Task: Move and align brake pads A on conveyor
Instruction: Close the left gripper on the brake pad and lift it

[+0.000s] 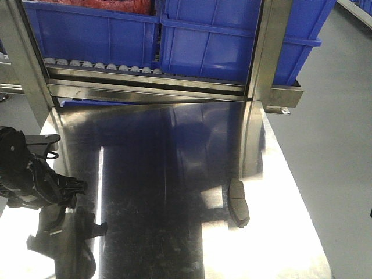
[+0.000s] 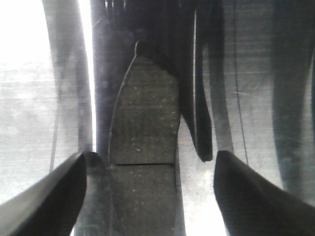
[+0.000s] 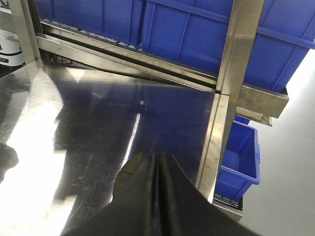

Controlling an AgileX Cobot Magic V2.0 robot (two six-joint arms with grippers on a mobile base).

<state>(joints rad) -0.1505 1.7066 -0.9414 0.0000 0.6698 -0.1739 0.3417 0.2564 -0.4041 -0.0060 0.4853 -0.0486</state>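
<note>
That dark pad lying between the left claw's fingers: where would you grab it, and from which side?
Take the brake pad across its narrow width, on the two long edges near the middle groove, coming straight down from above. It lies flat on the steel table, lengthwise between the left gripper's open fingers.

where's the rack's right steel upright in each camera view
Exterior front-facing: the steel upright stands top right, in front of the blue bins.
Left wrist-mounted: not in it; only a brake pad lying between the open left hand fingers.
Right wrist-mounted: upper right, slanting down to the table edge.
Shared landmark: the steel table, seen in all three views.
</note>
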